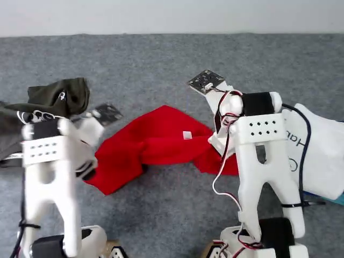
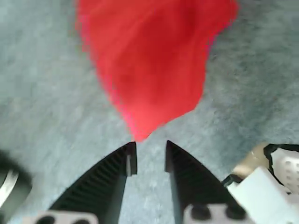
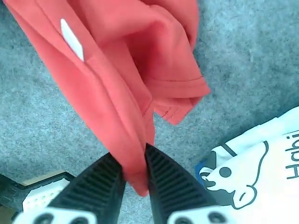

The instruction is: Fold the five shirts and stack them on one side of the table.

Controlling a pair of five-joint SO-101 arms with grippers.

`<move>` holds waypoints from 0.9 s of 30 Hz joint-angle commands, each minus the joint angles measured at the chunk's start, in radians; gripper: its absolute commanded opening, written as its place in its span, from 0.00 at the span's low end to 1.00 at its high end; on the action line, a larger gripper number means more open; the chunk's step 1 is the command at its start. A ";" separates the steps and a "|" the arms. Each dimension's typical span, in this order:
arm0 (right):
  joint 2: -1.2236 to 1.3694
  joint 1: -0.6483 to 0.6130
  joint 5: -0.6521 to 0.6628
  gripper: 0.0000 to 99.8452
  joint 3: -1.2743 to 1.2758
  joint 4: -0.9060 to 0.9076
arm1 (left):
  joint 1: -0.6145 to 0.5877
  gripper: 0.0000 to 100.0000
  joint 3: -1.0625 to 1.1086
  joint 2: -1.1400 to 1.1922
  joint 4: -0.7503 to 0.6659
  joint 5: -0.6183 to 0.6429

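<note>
Red shirt is bunched mid-surface, between the two arms, nowhere near flat. Right tool is pinching a fold of it at that arm's end, cloth clamped between the jaws. Left tool is spread a little with nothing in it, and the shirt's near tip sits just ahead of the gap. Dark olive shirt is heaped far left, white printed shirt lies at the right edge. My read: the step is stretching the red one out flat before any fold. To do it well, the left tool should go in deeper than the very tip before it closes, since a fringe grab will likely slip. Then draw the two ends apart evenly and low, so the cloth drags flat on the surface. The right grip looks like it holds more than one layer, so it may come out doubled and need a regrasp. Keep the pull away from the white shirt beside it.
</note>
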 commanded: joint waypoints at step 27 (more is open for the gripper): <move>-0.048 0.016 0.002 0.01 -0.006 0.039 | 0.087 0.19 0.104 0.408 -0.345 0.071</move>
